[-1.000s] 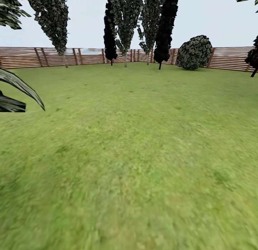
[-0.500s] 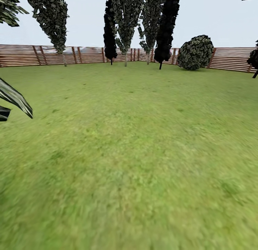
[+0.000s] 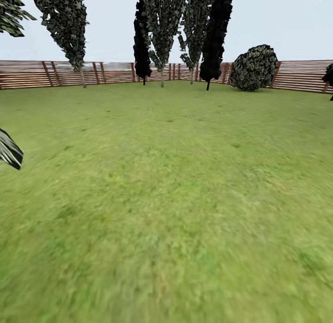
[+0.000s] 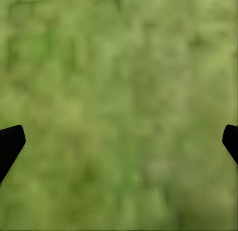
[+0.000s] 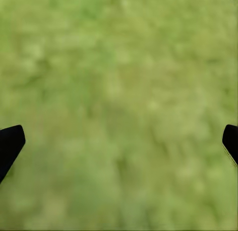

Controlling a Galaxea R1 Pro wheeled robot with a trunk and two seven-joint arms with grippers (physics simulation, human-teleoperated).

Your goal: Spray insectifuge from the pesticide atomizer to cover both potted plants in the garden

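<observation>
The garden's green lawn (image 3: 175, 189) spreads ahead of me up to a brown slatted fence (image 3: 111, 72). The pesticide atomizer and the two potted plants are out of view. In the left wrist view my left gripper (image 4: 119, 144) is open, its black fingertips (image 4: 10, 146) far apart over blurred grass with nothing between them. In the right wrist view my right gripper (image 5: 119, 144) is open in the same way, with its black fingertips (image 5: 10, 146) at the picture's two sides over grass.
Tall dark trees (image 3: 162, 31) stand along the fence, one more tree (image 3: 67, 22) at the back left. A round shrub (image 3: 253, 67) sits at the back right. A striped leaf tip (image 3: 9, 149) pokes in at the left edge.
The head view has barely shifted: the camera has moved forward a little. The large leaf at the left edge has slid further out of the picture.
</observation>
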